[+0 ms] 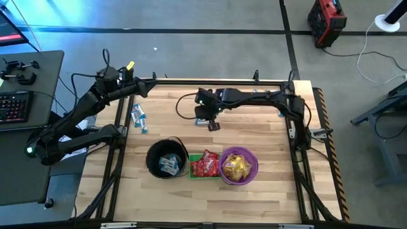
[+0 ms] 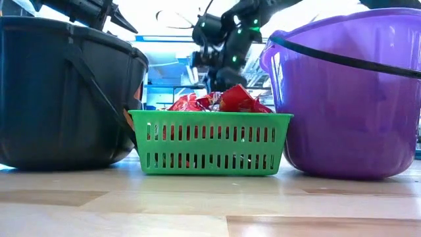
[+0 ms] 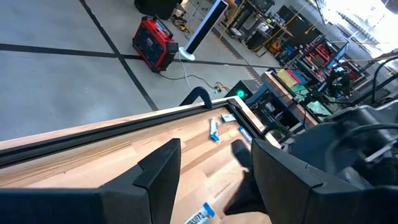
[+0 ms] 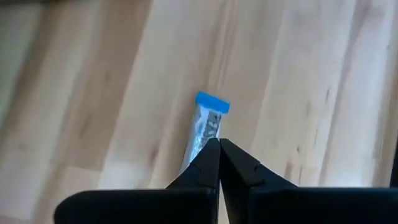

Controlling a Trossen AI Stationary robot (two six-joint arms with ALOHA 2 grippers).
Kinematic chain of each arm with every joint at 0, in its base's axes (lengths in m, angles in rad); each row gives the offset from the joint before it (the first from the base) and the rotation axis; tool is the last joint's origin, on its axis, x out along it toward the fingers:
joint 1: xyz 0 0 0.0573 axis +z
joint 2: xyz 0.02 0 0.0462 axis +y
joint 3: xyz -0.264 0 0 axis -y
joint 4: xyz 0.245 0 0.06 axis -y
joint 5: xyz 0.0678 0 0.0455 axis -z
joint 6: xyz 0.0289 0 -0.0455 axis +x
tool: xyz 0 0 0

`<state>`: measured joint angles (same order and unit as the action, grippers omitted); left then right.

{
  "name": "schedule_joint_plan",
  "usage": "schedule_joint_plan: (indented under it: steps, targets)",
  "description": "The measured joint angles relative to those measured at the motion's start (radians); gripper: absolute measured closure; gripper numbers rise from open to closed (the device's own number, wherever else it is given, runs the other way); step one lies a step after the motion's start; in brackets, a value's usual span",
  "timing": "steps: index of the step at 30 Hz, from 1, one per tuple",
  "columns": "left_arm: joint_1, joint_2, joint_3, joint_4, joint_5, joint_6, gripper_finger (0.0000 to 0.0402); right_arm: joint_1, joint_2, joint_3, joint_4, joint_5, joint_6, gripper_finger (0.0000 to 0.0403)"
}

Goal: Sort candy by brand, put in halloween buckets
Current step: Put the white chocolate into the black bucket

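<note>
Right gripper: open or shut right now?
Shut. The right gripper has its fingertips pinched together on nothing, above a blue-and-white candy on the table.

Backlit low view, blurred foreground

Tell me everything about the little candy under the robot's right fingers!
The small blue-and-white wrapped candy is long and thin, with a shiny silvery crinkled middle and a bright blue end. The right gripper is shut, empty, above its near end, over the light wooden table. The candy rests on the wood. Its other end is hidden.
</note>
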<state>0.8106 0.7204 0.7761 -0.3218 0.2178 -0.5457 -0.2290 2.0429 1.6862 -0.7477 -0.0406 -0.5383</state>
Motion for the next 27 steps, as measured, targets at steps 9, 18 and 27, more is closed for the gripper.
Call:
schedule_joint_plan:
  steps: [9,18,27]
  targets:
    - [0.001,0.0,0.0,-0.002,-0.006,0.0,0.0215,-0.034,-0.068,0.001,-0.061,-0.078,0.296,0.0403]
    - [0.001,0.0,0.0,-0.018,-0.005,0.0,0.0215,-0.171,-0.059,-0.261,0.098,-0.307,0.897,0.036]
    - [0.001,0.0,0.0,-0.026,-0.005,0.0,0.0215,-0.183,-0.059,-0.481,0.462,-0.353,1.398,0.0214]
